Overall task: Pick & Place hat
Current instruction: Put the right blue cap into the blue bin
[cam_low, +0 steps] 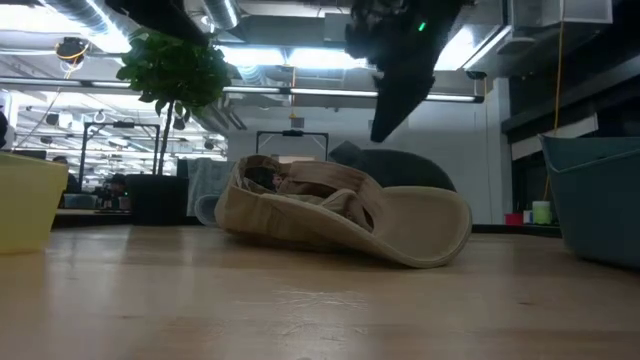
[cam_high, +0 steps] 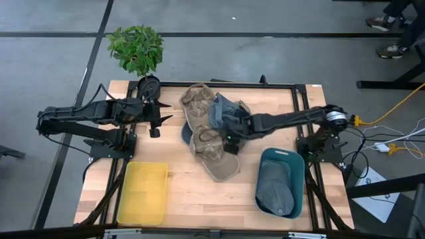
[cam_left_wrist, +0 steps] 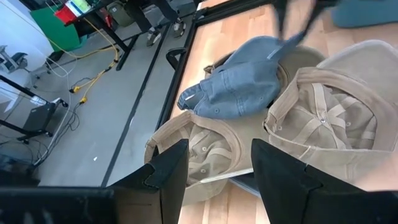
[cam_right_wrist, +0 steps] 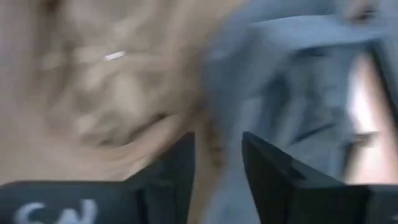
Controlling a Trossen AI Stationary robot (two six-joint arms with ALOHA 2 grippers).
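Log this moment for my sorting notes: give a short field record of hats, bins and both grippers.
teal plastic bin: holds one grey-blue cap
yellow plastic bin: no hat visible inside
hat pile: tan caps and blue caps mid-table
right gripper: over the pile, fingers apart, holding nothing
left gripper: open, beside the pile, waiting

You have six hats in the overhead picture: three tan hats and two blue hats piled at centre, plus a grey hat at lower right. You also have two bins, a yellow bin at lower left and a teal bin at lower right, and one plant at upper left.
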